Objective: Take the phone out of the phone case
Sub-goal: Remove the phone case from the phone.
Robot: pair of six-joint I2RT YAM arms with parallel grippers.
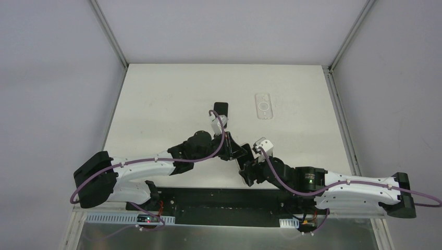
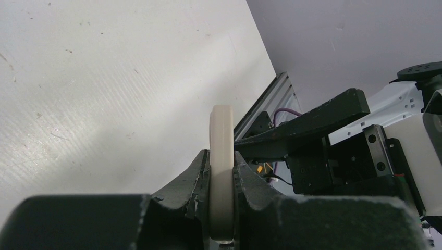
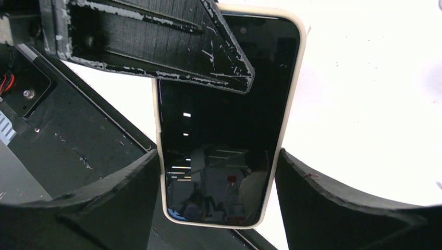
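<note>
The phone (image 3: 224,130), dark screen facing the right wrist camera, sits in a cream phone case (image 3: 290,78) whose rim frames it. It is held off the table between the two arms. My left gripper (image 2: 221,161) is shut on it edge-on; the case's cream side (image 2: 221,135) stands up between its jaws. One left finger (image 3: 172,47) lies across the screen's upper part. My right gripper (image 3: 218,153) straddles the lower end, and its fingertips touch both long edges of the case. In the top view the left gripper (image 1: 233,148) and the right gripper (image 1: 249,159) meet near the table's front edge.
A black phone-like slab (image 1: 221,109) lies flat mid-table. A clear case (image 1: 264,105) lies to its right. The white table (image 1: 172,94) is walled by grey panels at the back and sides. A black rail runs along the near edge.
</note>
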